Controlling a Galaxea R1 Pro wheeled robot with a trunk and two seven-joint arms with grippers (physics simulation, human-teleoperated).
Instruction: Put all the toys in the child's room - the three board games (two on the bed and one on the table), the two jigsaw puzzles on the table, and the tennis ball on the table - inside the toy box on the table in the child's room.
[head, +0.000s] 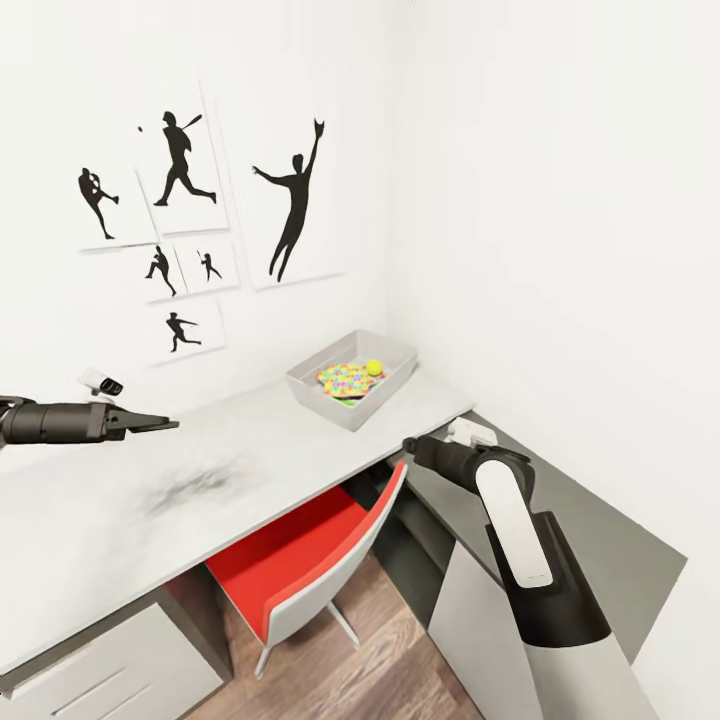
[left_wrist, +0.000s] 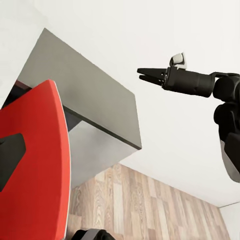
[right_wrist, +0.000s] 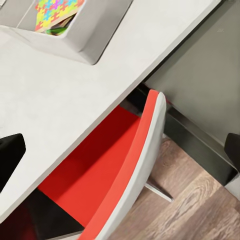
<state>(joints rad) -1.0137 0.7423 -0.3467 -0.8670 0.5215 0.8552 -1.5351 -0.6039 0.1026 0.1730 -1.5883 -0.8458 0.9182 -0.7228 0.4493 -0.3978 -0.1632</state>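
Head view: the toy box (head: 352, 378) sits on the pale table (head: 200, 480), far corner by the walls, its long axis running diagonally toward that corner. Inside lie one jigsaw puzzle (head: 345, 381), flat on top of something green and dark, and one tennis ball (head: 374, 367) just beside it at the box's far end. The left gripper (head: 165, 425) hovers over the table well short of the box, its fingers wide open but seen edge-on, empty. The right gripper (head: 408, 445) hangs off the table's near edge, above the red chair (head: 300, 560); whether its fingers are parted cannot be told here. Broad bare tabletop lies between both grippers and the box.

Left wrist view: the right gripper (left_wrist: 143, 75) shows side-on, fingers parted, holding nothing, against the white wall.

Right wrist view: ahead of the fingers, the toy box (right_wrist: 75, 40) rests near the table's edge, a puzzle (right_wrist: 52, 11) on top of something else within.
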